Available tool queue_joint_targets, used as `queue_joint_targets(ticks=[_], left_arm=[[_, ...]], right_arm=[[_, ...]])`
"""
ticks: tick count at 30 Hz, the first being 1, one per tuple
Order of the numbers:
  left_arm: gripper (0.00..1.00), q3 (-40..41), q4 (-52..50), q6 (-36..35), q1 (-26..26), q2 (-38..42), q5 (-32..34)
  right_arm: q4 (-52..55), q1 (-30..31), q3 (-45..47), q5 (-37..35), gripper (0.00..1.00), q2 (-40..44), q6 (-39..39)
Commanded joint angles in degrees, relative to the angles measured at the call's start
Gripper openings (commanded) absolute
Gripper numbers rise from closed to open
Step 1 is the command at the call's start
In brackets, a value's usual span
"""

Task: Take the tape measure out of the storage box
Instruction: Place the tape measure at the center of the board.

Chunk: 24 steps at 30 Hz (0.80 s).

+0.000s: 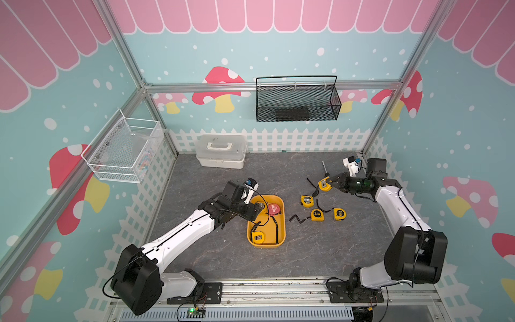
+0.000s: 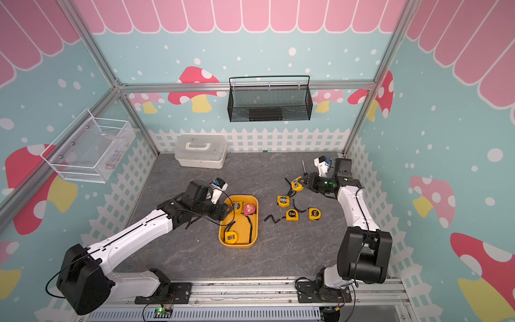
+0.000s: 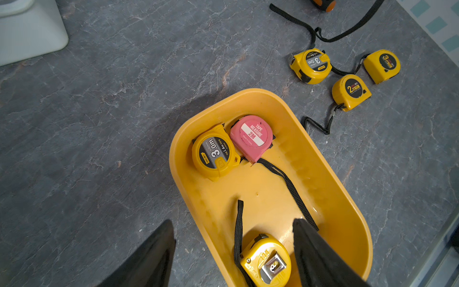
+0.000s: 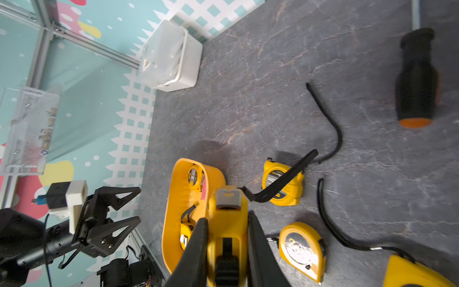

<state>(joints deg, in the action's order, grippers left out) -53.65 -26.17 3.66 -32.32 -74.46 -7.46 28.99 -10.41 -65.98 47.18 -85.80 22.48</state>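
Note:
The yellow storage box (image 1: 283,223) (image 2: 256,223) sits mid-table. Inside lie a pink tape measure (image 3: 250,136) (image 1: 274,209), a yellow one marked 3.0m (image 3: 214,152) and a yellow one lying clip-up (image 3: 267,261) (image 1: 257,237). My left gripper (image 3: 233,223) (image 1: 260,212) hovers open over the box's left rim, with one finger over the table and one over the box floor. Off to the far right of the box, my right gripper (image 4: 228,218) (image 1: 324,184) is shut on a yellow tape measure (image 4: 228,206), whose black strap trails away.
Three yellow tape measures (image 1: 306,201) (image 1: 317,214) (image 1: 339,213) with black straps lie on the table right of the box. A screwdriver (image 1: 324,168) lies behind the right gripper. A white lidded case (image 1: 221,154) stands at the back, and a black mesh basket (image 1: 296,103) hangs on the wall.

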Motion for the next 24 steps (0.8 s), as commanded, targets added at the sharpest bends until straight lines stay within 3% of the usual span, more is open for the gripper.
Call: queue_joint_targets(ticks=[1, 16, 24], left_arm=[[0.76, 0.9, 1.8, 0.2, 0.3, 0.4, -1.2], [0.76, 2.1, 2.5, 0.9, 0.4, -0.2, -2.1], [0.76, 2.2, 2.7, 1.2, 0.4, -0.7, -2.2]], right_arm=[[1.4, -1.7, 1.7, -3.9, 0.22, -1.8, -1.7], [1.9, -5.0, 2.5, -17.6, 0.22, -8.7, -3.9], [-0.8, -7.3, 2.9, -20.8, 0.22, -11.6, -2.9]])
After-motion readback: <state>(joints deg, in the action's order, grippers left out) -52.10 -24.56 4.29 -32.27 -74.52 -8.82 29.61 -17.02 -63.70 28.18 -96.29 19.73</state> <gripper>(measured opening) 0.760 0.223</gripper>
